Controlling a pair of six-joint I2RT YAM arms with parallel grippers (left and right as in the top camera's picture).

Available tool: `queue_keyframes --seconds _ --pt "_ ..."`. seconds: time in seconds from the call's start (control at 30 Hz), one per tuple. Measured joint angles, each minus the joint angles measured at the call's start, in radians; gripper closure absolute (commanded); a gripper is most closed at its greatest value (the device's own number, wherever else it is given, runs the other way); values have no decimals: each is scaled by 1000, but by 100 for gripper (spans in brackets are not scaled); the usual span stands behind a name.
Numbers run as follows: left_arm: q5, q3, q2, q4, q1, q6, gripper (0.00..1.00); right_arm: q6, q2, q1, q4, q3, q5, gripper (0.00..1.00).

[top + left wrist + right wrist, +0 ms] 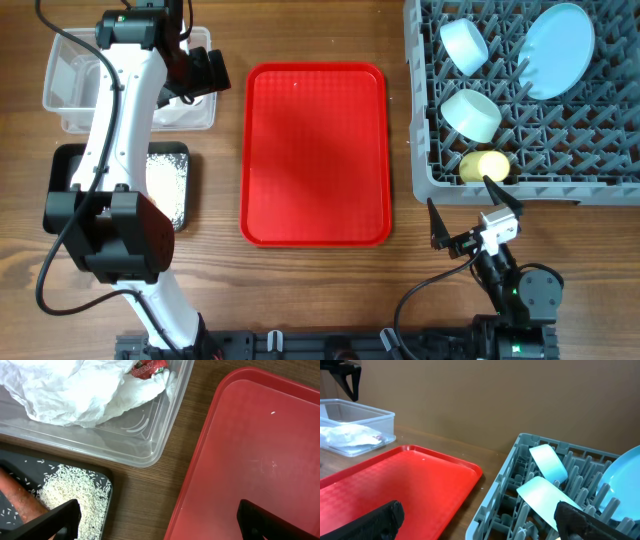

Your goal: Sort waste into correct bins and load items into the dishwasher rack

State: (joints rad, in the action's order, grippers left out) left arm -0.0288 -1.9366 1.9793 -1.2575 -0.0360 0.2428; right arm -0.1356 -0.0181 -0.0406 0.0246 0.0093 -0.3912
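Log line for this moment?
left hand open | right hand open | napkin, wrapper: tub | rice, carrot: black tray | dishes: rack

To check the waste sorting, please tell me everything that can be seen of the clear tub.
The tub is a clear plastic rectangle with rounded corners and a rim, standing upright on the wooden table. It holds a crumpled white napkin and a red-and-white wrapper. A black tray lies close beside it; the red tray is apart, wood showing between.
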Motion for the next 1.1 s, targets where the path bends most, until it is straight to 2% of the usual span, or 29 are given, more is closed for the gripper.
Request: queue_keyframes --seconds 0.97,1.1 --pt "34 0 -6 -15 0 0 0 0 0 0 0 0 0 0" --pt "39 4 -60 77 -2 0 0 0 0 0 0 0 0 0"
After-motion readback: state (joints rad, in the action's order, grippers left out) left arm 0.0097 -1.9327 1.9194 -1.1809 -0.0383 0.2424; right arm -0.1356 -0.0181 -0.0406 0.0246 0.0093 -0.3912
